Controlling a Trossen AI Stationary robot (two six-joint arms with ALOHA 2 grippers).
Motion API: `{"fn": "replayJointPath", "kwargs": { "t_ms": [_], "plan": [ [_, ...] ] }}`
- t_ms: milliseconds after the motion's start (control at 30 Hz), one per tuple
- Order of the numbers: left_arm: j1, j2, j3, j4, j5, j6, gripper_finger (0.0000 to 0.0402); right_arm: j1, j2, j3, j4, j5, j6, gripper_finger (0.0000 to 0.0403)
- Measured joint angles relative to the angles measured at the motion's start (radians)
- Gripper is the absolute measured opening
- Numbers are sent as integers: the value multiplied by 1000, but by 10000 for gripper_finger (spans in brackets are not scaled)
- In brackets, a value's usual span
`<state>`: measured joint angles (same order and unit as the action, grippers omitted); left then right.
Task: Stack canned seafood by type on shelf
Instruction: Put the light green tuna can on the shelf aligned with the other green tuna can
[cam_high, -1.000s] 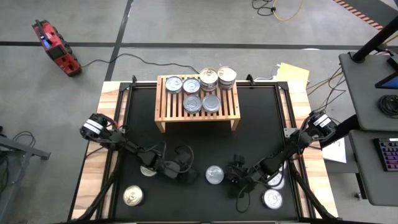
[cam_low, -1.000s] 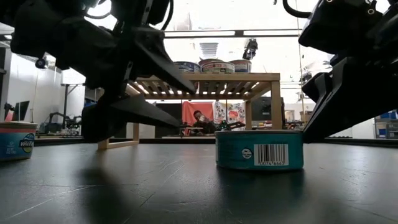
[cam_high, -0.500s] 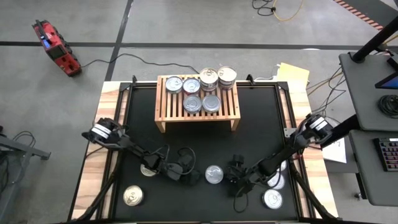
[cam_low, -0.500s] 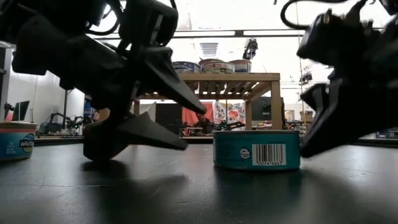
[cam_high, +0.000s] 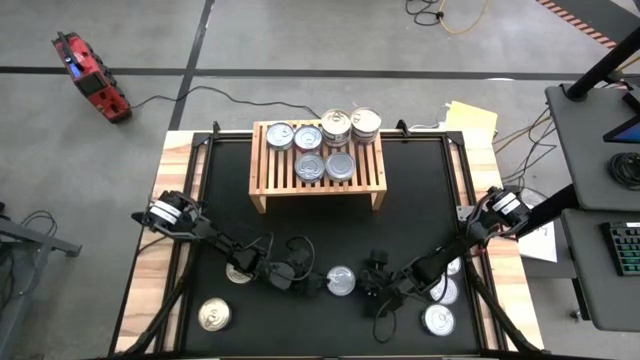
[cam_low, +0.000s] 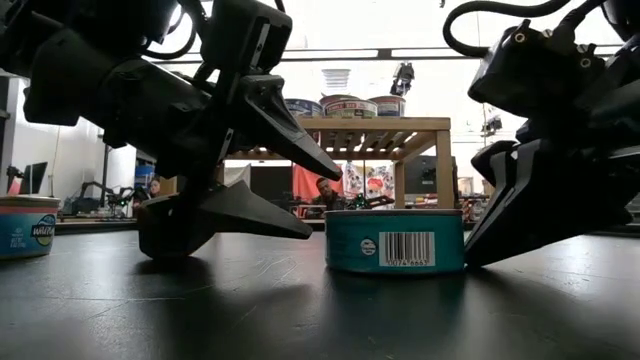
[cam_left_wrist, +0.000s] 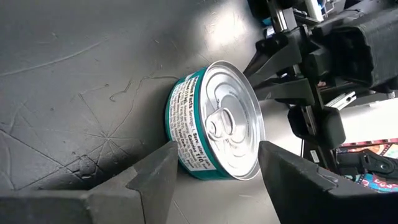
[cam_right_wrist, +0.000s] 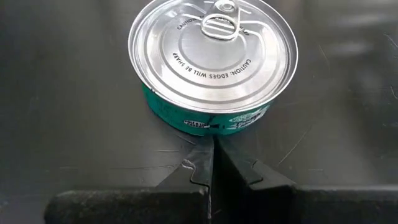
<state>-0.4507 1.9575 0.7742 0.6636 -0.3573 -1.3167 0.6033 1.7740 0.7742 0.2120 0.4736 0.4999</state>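
Note:
A flat teal can (cam_high: 342, 281) with a silver pull-tab lid stands upright on the black mat, between my two grippers. My left gripper (cam_low: 325, 205) is open at the can's left side. One finger is low at the mat and the other is above lid height (cam_left_wrist: 217, 146). My right gripper (cam_high: 368, 284) is shut at the can's right side. The wooden shelf (cam_high: 262, 170) at the far side of the mat carries several cans (cam_high: 323, 145) on its slatted top. My right gripper sets its shut fingertips (cam_right_wrist: 213, 146) against the can's teal side wall (cam_right_wrist: 208, 126), low down by the mat. The fingers slant down at it from the table's right. The can stands flat on its base. My left gripper: whether its lower finger (cam_left_wrist: 163, 163) touches the can I cannot tell.
Loose cans lie on the mat: one near the front left corner (cam_high: 213, 316), one under my left arm (cam_high: 238, 272), three under and beside my right arm (cam_high: 437, 320). A blue-labelled can (cam_low: 27, 228) shows at the low view's left edge. Bare mat lies between the shelf and the grippers.
Both grippers have sunk toward the mat and closed in on the teal can. My right gripper, shut, has gone toward the table's left and slid the can a little that way, upright, up to my left gripper's open fingers.

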Motion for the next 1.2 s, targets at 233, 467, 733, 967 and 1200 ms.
{"fn": "replayJointPath", "kwargs": {
  "t_ms": [233, 467, 733, 967, 1200],
  "plan": [
    [0, 2, 0, 1, 8, 11, 209, 43, -91, 0, -166, 2, 81, 9],
    [0, 3, -1, 6, 8, 18, 209, 92, -172, 0, -150, 197, 28, 9],
    [0, 3, -2, 10, 8, 22, 209, 66, -107, 0, 58, 193, -148, 9],
    [0, 3, 1, 14, 3, 24, 208, 61, -77, 0, 54, 173, -98, 9],
    [0, 5, 15, 6, -1, 48, 208, 39, -34, -1, 66, 175, -95, 9]
  ]
}}
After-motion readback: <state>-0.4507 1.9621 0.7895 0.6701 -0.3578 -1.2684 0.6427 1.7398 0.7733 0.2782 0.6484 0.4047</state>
